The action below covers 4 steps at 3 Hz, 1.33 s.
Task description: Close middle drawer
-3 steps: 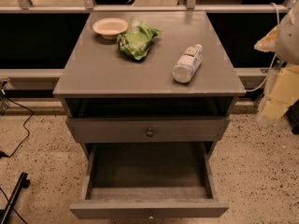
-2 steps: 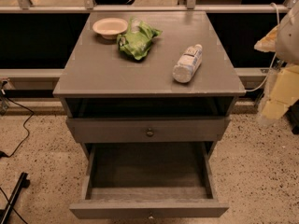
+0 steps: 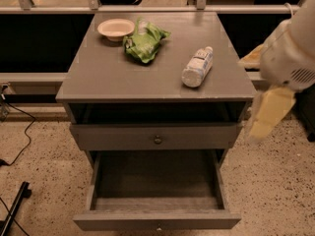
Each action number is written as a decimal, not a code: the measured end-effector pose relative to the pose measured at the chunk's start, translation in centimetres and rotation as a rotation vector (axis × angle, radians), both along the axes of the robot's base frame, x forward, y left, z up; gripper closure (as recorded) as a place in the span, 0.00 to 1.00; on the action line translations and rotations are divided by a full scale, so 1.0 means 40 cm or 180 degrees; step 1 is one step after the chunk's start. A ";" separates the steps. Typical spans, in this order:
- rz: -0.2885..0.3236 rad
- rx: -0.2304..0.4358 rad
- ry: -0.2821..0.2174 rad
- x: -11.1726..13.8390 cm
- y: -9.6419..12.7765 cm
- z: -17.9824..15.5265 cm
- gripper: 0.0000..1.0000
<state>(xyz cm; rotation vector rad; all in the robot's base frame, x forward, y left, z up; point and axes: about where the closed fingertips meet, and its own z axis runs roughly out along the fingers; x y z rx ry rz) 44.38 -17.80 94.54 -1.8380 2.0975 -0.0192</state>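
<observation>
On the tabletop [image 3: 98, 85], left to right: a shallow pale bowl [image 3: 115, 28], a crinkly green bag [image 3: 145, 41], a plastic bottle [image 3: 197, 67] on its side. Below them the middle drawer [image 3: 147, 220] is pulled far out toward the near side: grey wood, boxy, bare inside. Probably light and stiff, so push the flat front at centre. The pincer [image 3: 269, 113] hangs right of the cabinet [image 3: 78, 132], apart from it; wide open.
</observation>
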 end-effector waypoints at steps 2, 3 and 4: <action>0.0477 0.0259 -0.0006 -0.026 0.126 -0.223 0.00; 0.0577 0.0188 -0.0150 -0.047 0.148 -0.296 0.00; 0.0786 0.0301 -0.0256 -0.123 0.172 -0.437 0.00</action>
